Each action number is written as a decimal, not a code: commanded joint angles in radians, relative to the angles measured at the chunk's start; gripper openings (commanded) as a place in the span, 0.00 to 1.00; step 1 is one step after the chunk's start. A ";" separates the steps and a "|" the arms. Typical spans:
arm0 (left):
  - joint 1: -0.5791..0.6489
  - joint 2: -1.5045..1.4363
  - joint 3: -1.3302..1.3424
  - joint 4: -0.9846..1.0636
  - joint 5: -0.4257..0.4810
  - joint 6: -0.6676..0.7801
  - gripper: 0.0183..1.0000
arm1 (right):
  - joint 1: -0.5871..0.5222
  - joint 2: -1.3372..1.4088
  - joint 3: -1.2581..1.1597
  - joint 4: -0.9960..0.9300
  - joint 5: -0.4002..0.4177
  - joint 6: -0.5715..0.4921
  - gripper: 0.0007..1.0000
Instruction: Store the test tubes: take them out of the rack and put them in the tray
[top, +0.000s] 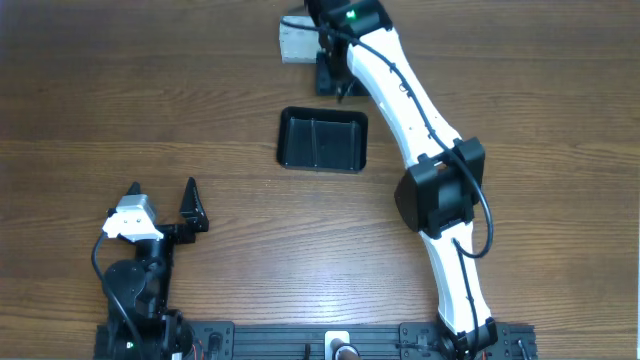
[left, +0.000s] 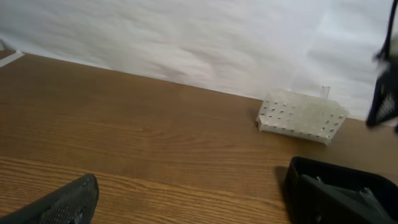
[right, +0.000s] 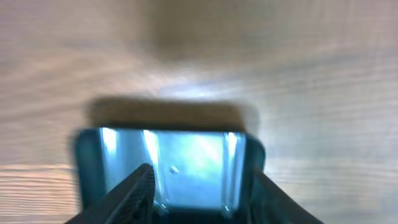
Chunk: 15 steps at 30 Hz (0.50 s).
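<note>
A pale perforated rack (top: 297, 42) stands at the table's far edge; in the left wrist view the rack (left: 301, 116) has one clear tube (left: 324, 92) sticking up at its back. The black tray (top: 323, 139) lies in the middle of the table. My right gripper (top: 333, 80) hangs between rack and tray. Its own view looks down into the tray (right: 87, 168), where glare hides the contents. The right gripper (right: 202, 205) is open, with nothing visible between its fingers (right: 134, 190). My left gripper (top: 165, 195) rests open at the near left, far from both.
Bare wooden tabletop surrounds the rack and tray. A white backdrop (left: 186, 37) rises behind the table's far edge. The right arm (top: 420, 130) stretches diagonally across the right half, just right of the tray.
</note>
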 joint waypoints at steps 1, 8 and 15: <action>0.001 -0.007 -0.005 -0.003 -0.003 0.014 1.00 | -0.003 -0.002 0.114 0.040 0.078 -0.058 0.49; 0.001 -0.007 -0.005 -0.003 -0.003 0.014 1.00 | -0.003 0.000 0.131 0.234 0.275 -0.169 0.58; 0.001 -0.007 -0.005 -0.003 -0.004 0.014 0.99 | -0.022 0.002 0.026 0.506 0.313 -0.169 0.76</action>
